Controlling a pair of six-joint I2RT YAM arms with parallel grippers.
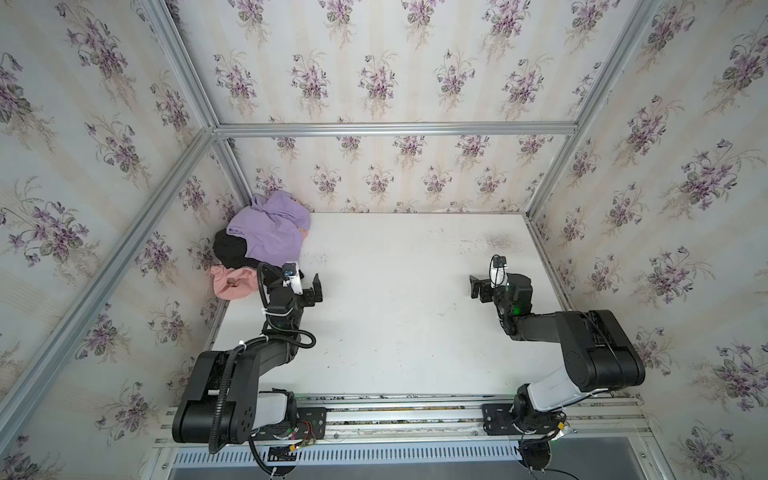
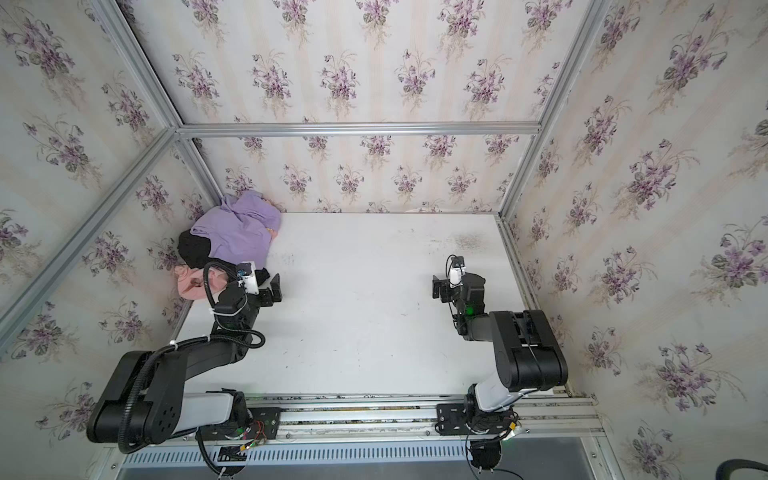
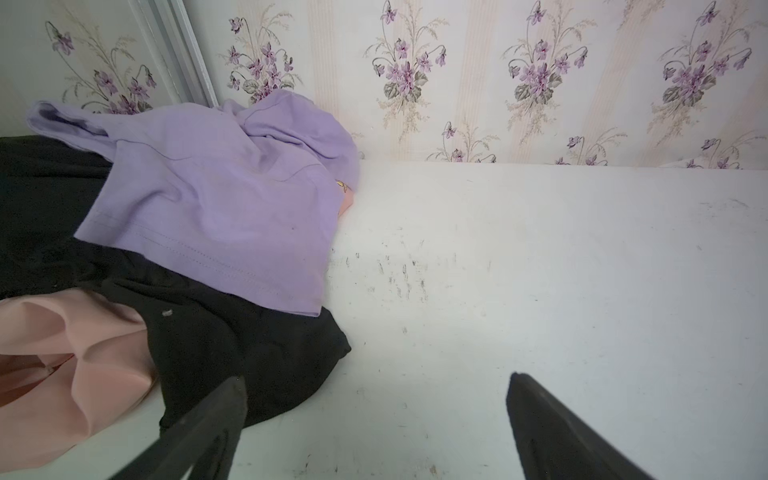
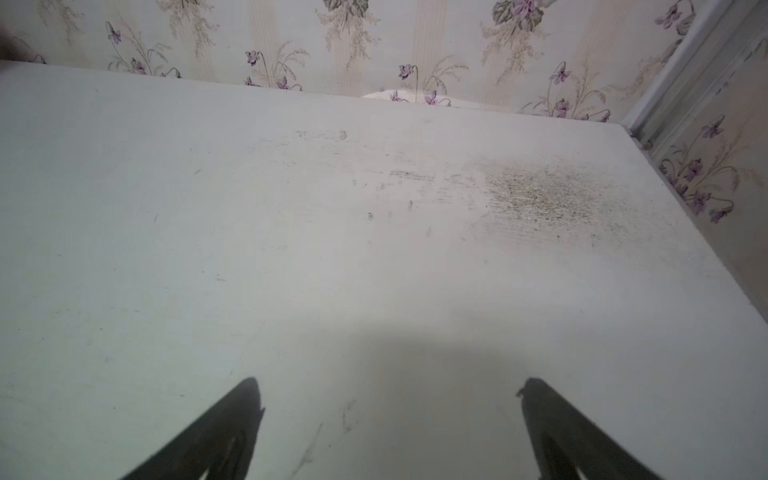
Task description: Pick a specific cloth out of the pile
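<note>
The pile lies in the table's far left corner. The black cloth (image 1: 230,250) (image 2: 193,249) (image 3: 232,345) is partly covered by a lilac cloth (image 1: 270,226) (image 3: 216,199). A salmon-pink cloth (image 1: 232,283) (image 3: 62,365) lies at the pile's near side. My left gripper (image 1: 310,284) (image 2: 270,286) (image 3: 378,378) hovers open just right of the pile. One of its fingertips (image 3: 232,399) overlaps the black cloth's near corner in the left wrist view, and only bare table lies between the jaws. My right gripper (image 1: 476,286) (image 2: 439,286) (image 4: 390,382) stands open over bare table at the right.
The white table (image 1: 407,299) is walled by floral panels with aluminium posts at the back corners. A dark scuffed patch (image 4: 548,199) marks the far right of the surface. Both arm bases sit on a rail (image 1: 399,415) along the front edge.
</note>
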